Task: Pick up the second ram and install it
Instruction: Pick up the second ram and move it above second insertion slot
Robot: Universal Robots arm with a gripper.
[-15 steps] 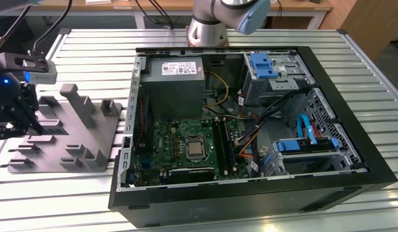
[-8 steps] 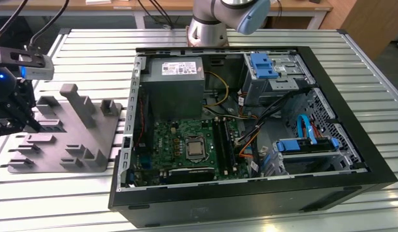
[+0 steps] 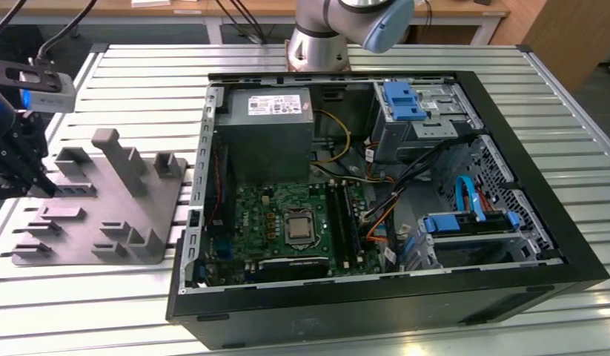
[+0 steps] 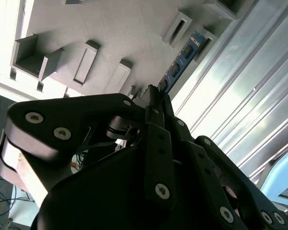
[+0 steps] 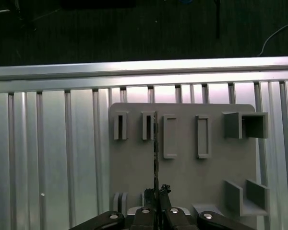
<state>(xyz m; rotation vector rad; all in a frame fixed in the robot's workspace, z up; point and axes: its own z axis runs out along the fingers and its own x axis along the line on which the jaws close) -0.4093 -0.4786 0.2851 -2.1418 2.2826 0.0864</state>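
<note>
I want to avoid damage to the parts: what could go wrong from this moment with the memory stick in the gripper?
1. The gripper pinches the second ram with its fingertips only; it may tilt or slip.
2. The stick is close to the slot blocks of the grey holder; it could catch on one.
3. Loose cables lie beside the motherboard's memory slots; they might snag it.

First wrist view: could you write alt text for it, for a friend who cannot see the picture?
A black gripper is shut on the second ram, a thin dark stick seen edge-on, over a grey holder plate with rectangular slots and raised blocks. The plate lies on a ribbed metal table, with dark floor beyond.
</note>
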